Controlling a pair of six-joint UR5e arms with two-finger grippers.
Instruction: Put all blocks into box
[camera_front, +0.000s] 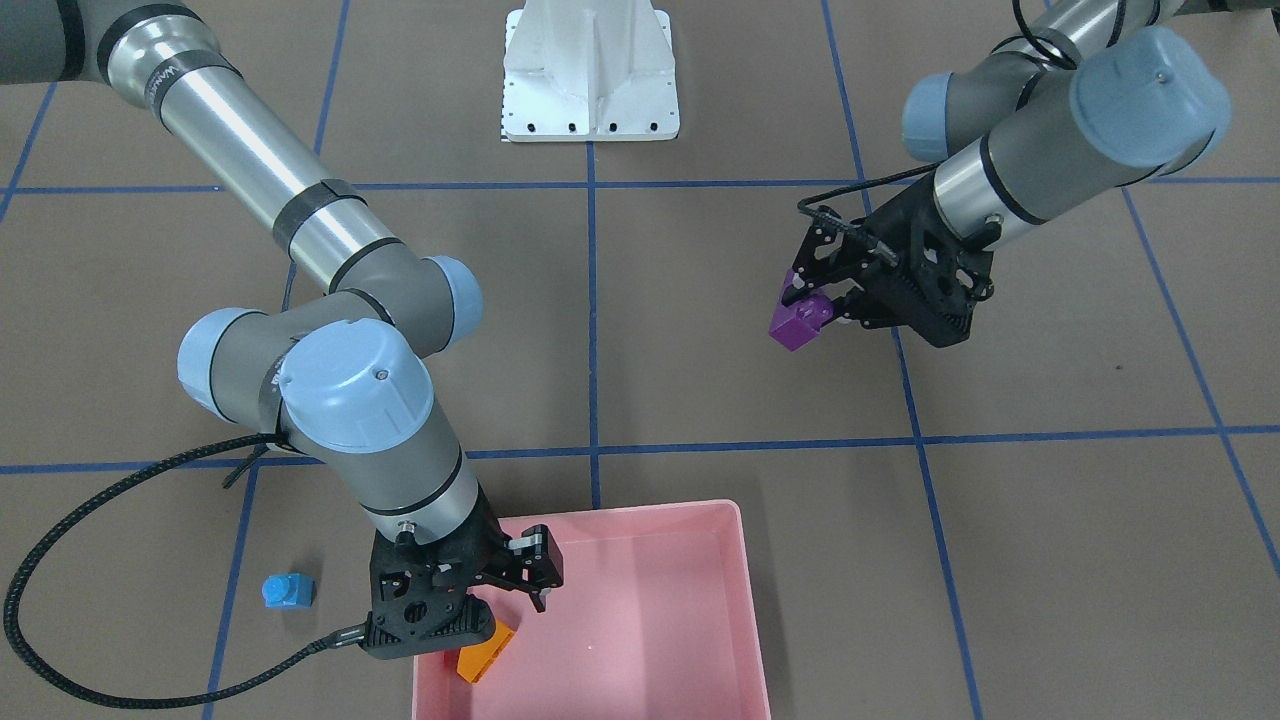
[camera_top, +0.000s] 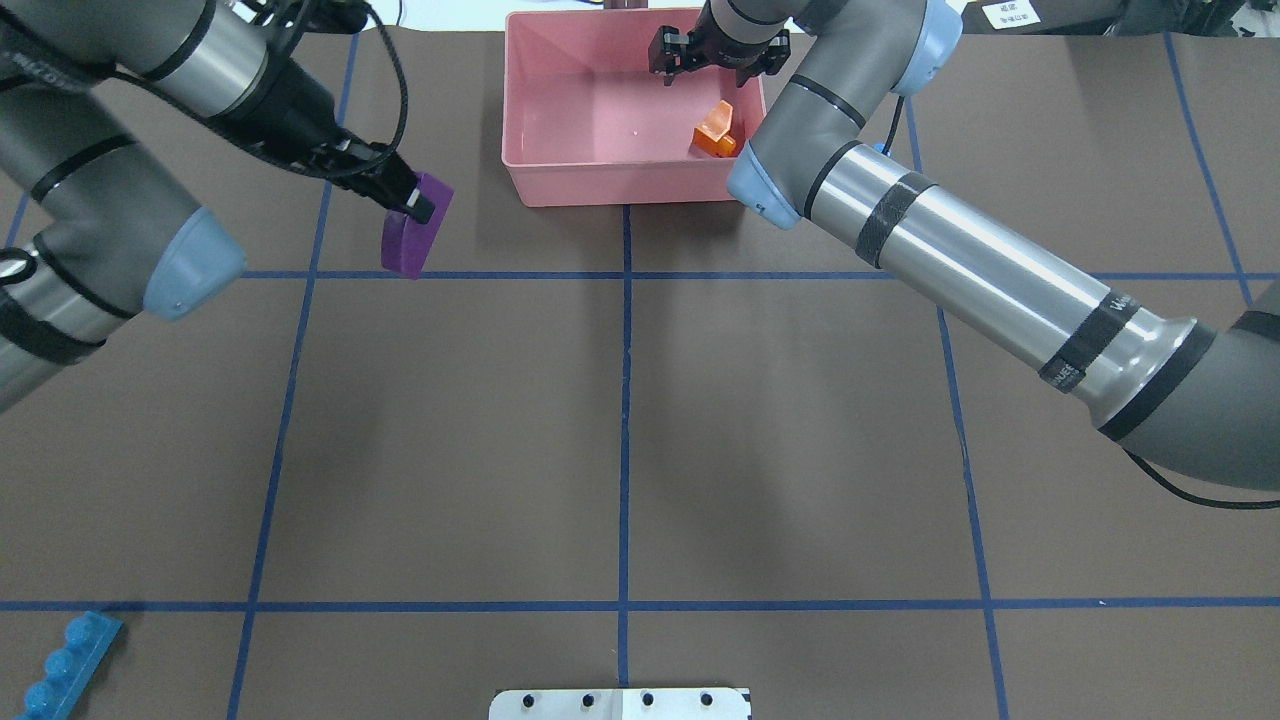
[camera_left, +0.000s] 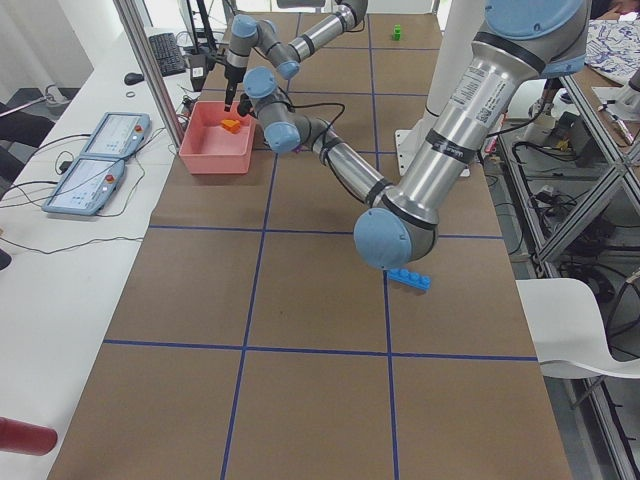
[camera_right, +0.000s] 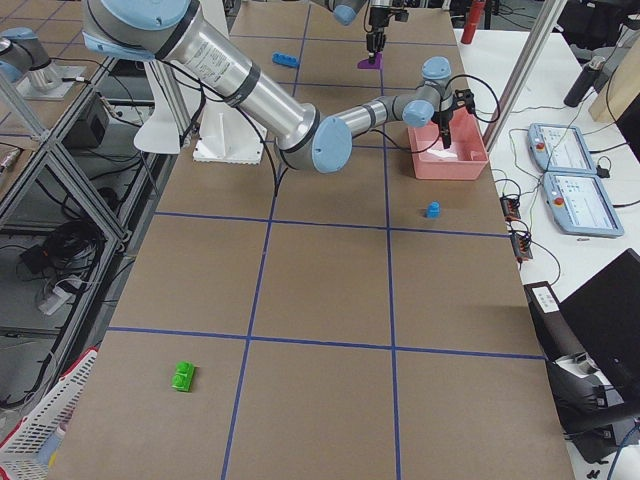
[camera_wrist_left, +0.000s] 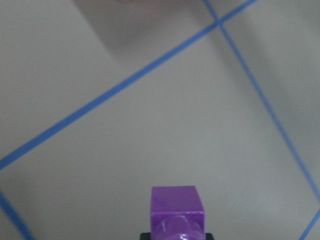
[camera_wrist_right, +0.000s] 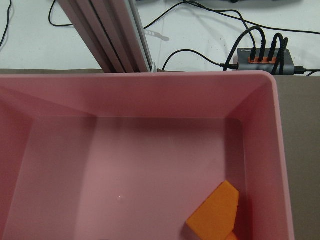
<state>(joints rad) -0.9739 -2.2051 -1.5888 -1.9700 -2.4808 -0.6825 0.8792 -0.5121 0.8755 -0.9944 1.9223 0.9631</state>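
My left gripper is shut on the purple curved wedge and holds it above the table, left of the pink box; the wedge shows small at the bottom centre of the left wrist view. My right gripper is open and empty over the box's right end. The orange wedge lies inside the box below it and also shows in the right wrist view. The small blue one-stud block sits on the table beside the box. The long blue block lies at the near left. The green block lies far off at the robot's right end.
The white metal base plate stands at the robot's side of the table. Blue tape lines grid the brown surface. A metal post and cables stand just past the box's far rim. Control tablets lie on the white bench beyond.
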